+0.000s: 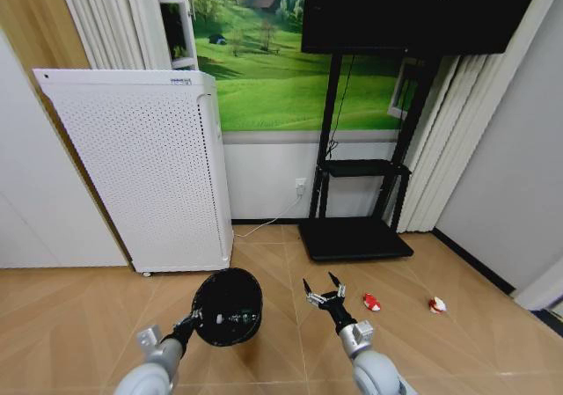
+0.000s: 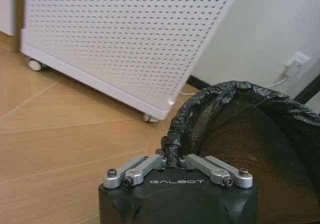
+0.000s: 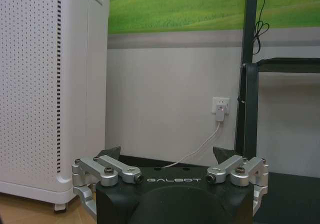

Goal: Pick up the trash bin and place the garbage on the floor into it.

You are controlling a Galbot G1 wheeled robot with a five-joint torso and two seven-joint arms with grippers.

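The trash bin, black and lined with a black bag, is low in the head view at centre-left. My left gripper is shut on its near rim. The left wrist view shows the left gripper with its fingers pinching the bag-covered rim of the bin. My right gripper is open and empty just right of the bin, above the floor. Two pieces of garbage lie on the floor to its right, one red-and-white scrap close by and another scrap farther right. The right gripper faces the wall.
A tall white perforated cabinet on castors stands behind the bin at left, also the cabinet close in the left wrist view. A black TV stand with a flat base sits ahead at the wall. A cord runs from a wall socket.
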